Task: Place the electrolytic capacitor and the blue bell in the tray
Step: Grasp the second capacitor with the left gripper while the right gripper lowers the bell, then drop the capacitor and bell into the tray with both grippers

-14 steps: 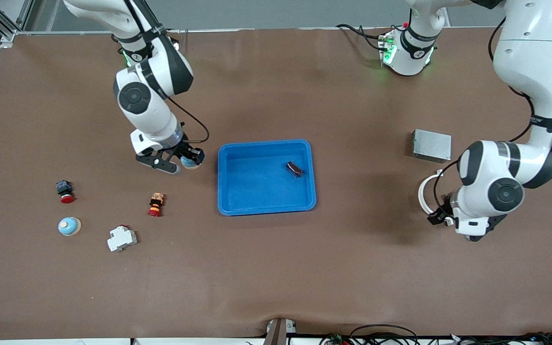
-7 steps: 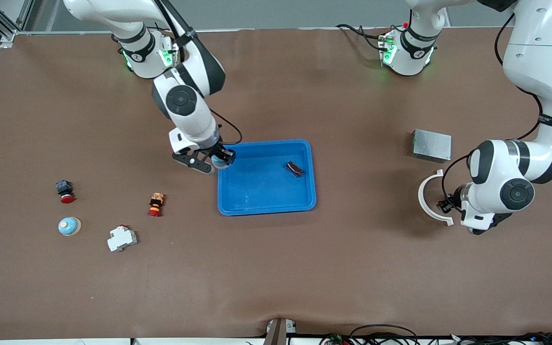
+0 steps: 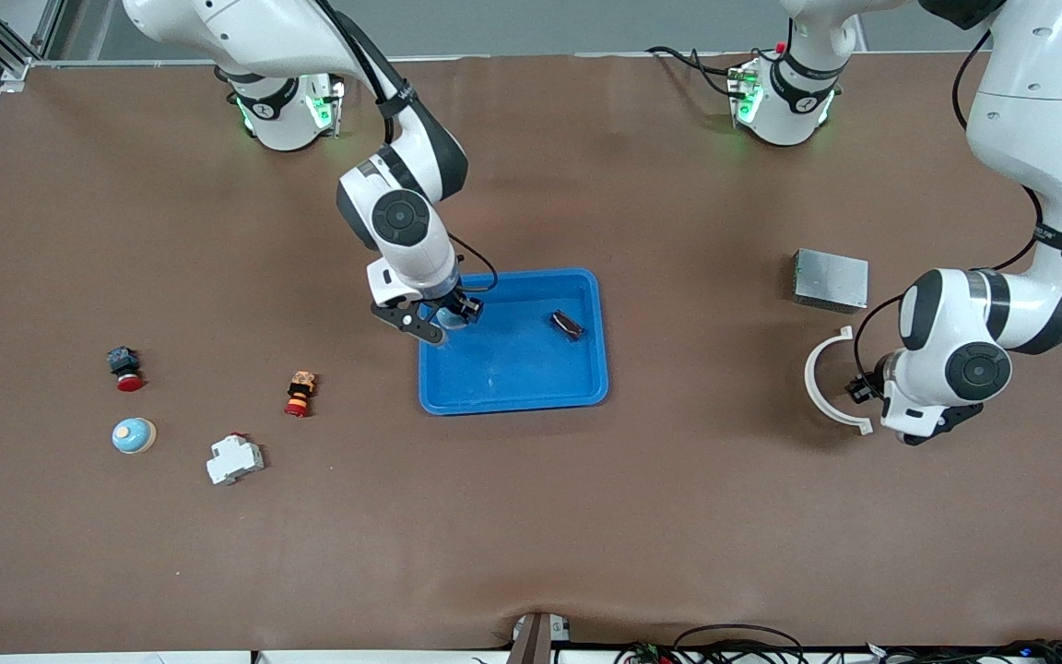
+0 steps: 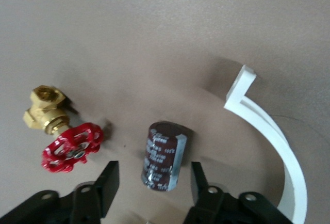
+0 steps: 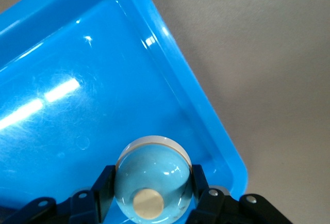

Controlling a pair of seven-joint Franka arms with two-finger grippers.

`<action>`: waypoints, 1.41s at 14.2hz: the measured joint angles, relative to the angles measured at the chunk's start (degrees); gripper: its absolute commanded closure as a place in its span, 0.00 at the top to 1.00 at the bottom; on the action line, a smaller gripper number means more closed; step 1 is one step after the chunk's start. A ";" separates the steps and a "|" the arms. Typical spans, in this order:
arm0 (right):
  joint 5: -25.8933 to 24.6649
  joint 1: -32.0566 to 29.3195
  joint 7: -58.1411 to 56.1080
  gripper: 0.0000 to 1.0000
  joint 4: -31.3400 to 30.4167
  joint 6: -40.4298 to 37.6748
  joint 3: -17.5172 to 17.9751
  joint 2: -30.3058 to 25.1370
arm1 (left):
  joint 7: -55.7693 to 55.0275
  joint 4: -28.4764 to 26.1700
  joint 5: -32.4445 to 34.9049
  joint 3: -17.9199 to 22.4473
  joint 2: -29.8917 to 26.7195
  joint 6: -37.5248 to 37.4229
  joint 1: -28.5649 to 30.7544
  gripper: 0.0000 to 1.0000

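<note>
The blue bell (image 5: 153, 177) is clamped between the fingers of the right gripper (image 3: 443, 321), which hangs over the corner of the tray (image 3: 513, 404) that lies toward the right arm's end of the table and farther from the front camera. A small dark part (image 3: 567, 325) is seen lying in the tray near its farther corner toward the left arm's end. The electrolytic capacitor (image 4: 164, 155) is seen lying on the brown table (image 3: 531, 516) between the spread fingers of the left gripper (image 4: 152, 181), which is held low over it without touching it. Beside the capacitor lie a brass valve with a red handwheel (image 4: 61, 135) and a white curved strip (image 3: 827, 391). A grey metal box (image 3: 831, 279) sits farther from the front camera than the strip. Toward the right arm's end are found a second blue bell (image 3: 134, 435), a white breaker (image 3: 234, 459) and two red push buttons (image 3: 300, 394) (image 3: 124, 367).
</note>
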 measured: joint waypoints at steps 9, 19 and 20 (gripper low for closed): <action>0.07 1.22 2.98 0.00 4.21 1.42 0.00 6.03 | 0.00 0.66 0.04 -1.07 -1.91 -0.92 -0.04 0.00; 0.09 2.53 4.57 0.00 4.97 2.23 0.01 7.12 | -9.43 2.80 -0.28 -16.00 -8.52 -7.06 -0.85 0.00; 0.09 2.75 4.81 0.14 5.22 2.23 0.01 7.30 | -12.31 3.56 -0.29 -17.31 -8.22 -7.06 -1.66 0.00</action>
